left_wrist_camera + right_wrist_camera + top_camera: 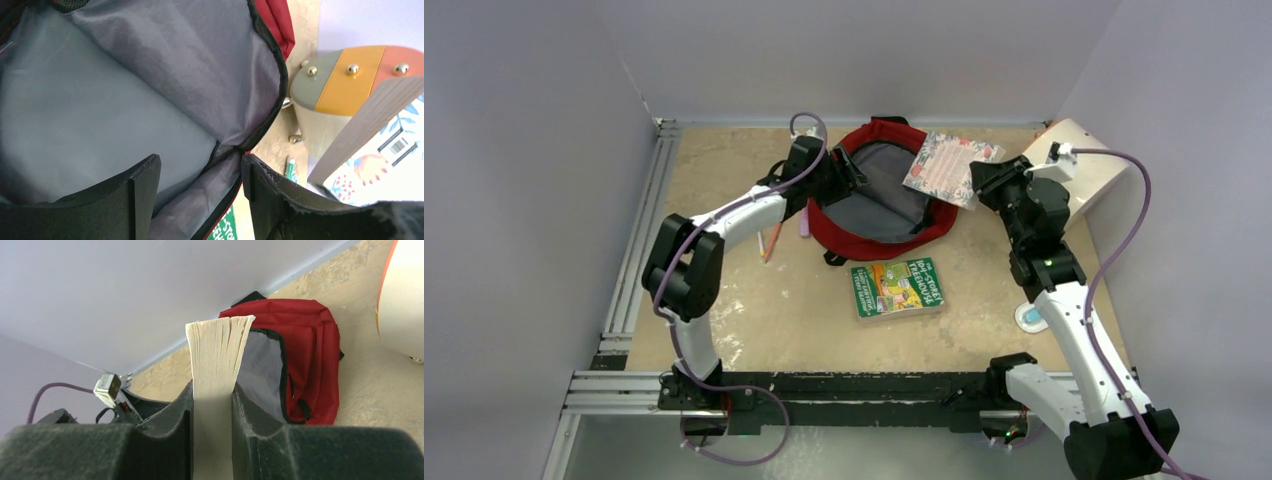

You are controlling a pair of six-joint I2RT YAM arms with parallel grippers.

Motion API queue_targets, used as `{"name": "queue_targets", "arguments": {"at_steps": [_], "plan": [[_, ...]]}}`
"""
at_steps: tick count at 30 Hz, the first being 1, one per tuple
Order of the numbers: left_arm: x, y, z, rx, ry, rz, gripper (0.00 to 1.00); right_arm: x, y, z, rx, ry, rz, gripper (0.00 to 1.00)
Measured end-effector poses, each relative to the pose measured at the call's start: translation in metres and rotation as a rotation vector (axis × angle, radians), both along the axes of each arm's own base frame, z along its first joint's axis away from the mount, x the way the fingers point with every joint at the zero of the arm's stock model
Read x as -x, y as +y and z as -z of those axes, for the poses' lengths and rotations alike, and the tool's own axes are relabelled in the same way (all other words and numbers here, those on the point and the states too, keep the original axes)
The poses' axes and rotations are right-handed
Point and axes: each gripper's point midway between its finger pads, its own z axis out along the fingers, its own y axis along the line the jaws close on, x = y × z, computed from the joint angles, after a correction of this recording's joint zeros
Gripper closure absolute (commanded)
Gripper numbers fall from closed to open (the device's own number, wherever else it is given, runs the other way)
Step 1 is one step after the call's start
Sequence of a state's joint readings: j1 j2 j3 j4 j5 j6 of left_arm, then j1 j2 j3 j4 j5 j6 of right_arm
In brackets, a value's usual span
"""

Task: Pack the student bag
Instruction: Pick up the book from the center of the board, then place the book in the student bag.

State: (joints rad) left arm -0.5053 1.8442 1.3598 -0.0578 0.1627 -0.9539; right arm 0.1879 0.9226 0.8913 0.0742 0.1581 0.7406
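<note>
Pinching a floral book (944, 165) in the jaws of the right gripper (980, 182), just over the right rim of the student bag (879, 215), open mid-counter (764, 310); leftward and down from there; left gripper (842, 178) jaws spread over the bag's opening, inside the left rim.

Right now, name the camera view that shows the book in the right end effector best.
Top external: the floral book shows nearly its whole cover. The right wrist shows only its page edge, clamped in the right end effector; the left wrist, one corner with a barcode.
</note>
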Motion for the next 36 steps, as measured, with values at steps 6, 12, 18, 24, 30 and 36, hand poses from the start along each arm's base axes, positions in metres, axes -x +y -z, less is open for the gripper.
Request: {"name": "queue_targets", "arguments": {"at_steps": [6,12,18,24,30,36], "plan": [[-0.016,-0.01,0.029,0.058,0.053,-0.053,0.41,0.001,0.0,0.008,-0.009,0.031,0.002,1.0],[-0.025,-0.014,0.068,0.065,0.137,-0.107,0.41,0.003,0.0,0.018,-0.009,0.061,0.003,1.0],[-0.039,-0.02,0.075,0.095,0.135,-0.133,0.41,0.007,0.0,0.02,-0.018,0.06,0.003,1.0],[-0.055,-0.03,0.077,0.14,0.119,-0.144,0.41,0.008,-0.001,0.026,-0.016,0.076,0.004,1.0],[-0.059,-0.033,0.094,0.139,0.14,-0.148,0.41,0.009,0.0,0.03,-0.03,0.089,0.002,1.0],[-0.063,-0.033,0.093,0.149,0.128,-0.148,0.41,0.009,0.001,0.031,-0.035,0.096,0.003,1.0]]}}
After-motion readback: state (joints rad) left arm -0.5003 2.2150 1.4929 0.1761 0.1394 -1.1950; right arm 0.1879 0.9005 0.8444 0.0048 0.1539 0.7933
